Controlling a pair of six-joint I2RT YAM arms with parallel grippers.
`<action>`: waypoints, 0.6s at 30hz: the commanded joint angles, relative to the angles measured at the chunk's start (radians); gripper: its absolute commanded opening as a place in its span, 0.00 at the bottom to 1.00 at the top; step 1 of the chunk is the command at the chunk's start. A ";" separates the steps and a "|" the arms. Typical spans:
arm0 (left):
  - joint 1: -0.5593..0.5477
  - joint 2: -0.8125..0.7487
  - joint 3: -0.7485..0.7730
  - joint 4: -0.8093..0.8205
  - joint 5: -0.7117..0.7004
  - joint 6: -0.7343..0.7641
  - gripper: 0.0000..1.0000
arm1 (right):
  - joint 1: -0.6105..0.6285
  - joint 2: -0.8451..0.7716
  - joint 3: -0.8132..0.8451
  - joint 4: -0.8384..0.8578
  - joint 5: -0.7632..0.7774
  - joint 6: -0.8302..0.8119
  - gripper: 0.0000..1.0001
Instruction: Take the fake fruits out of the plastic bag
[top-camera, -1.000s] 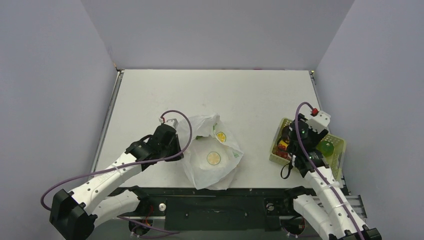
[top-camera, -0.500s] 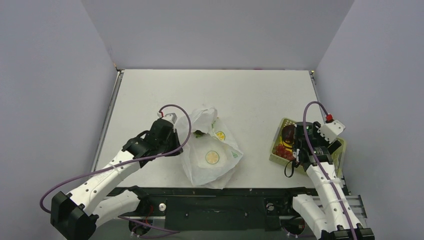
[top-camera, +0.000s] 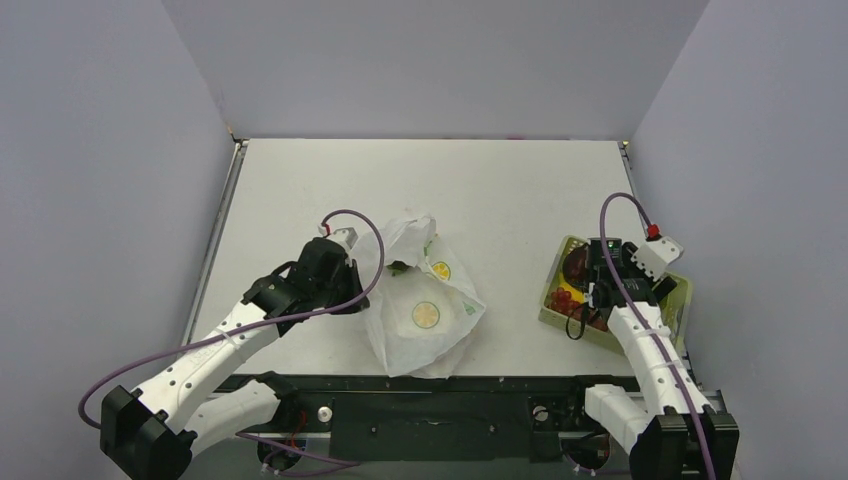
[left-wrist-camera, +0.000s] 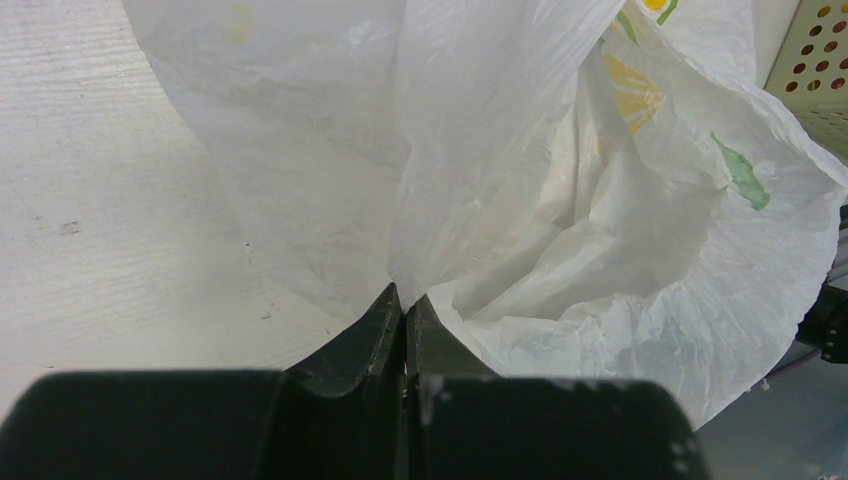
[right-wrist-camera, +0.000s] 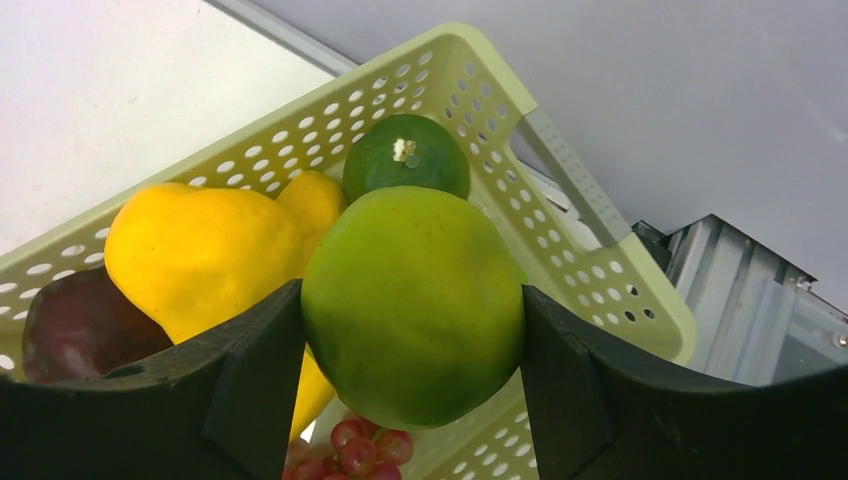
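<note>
The white plastic bag (top-camera: 425, 320) lies crumpled at the table's near middle, and a dark green bit (top-camera: 398, 267) shows in its mouth. My left gripper (top-camera: 356, 288) is shut on the bag's left edge; in the left wrist view the film (left-wrist-camera: 500, 150) rises from the pinched fingertips (left-wrist-camera: 403, 297). My right gripper (right-wrist-camera: 410, 300) is shut on a green pear (right-wrist-camera: 413, 250) above the basket (right-wrist-camera: 450, 60). In the basket lie a green lime (right-wrist-camera: 405, 155), a yellow lumpy piece (right-wrist-camera: 200, 250), a dark purple fruit (right-wrist-camera: 70, 325) and red grapes (right-wrist-camera: 360, 450).
The pale yellow-green perforated basket (top-camera: 556, 317) stands at the table's right edge, close to the side wall, with my right gripper (top-camera: 603, 285) over it. Its corner also shows past the bag (left-wrist-camera: 815, 60). Bare table stretches behind the bag.
My right wrist has turned and shifted over the basket with the pear still in its grip. My left gripper has held the bag's edge nearly in place.
</note>
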 joint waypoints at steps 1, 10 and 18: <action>0.005 -0.009 0.051 0.022 0.028 0.035 0.00 | -0.013 0.078 0.003 0.075 -0.033 -0.020 0.26; 0.005 -0.034 0.028 0.030 0.039 0.041 0.00 | -0.070 0.219 0.058 0.053 -0.081 -0.002 0.34; 0.005 -0.055 0.005 0.034 0.056 0.032 0.00 | -0.078 0.238 0.089 0.037 -0.118 -0.030 0.89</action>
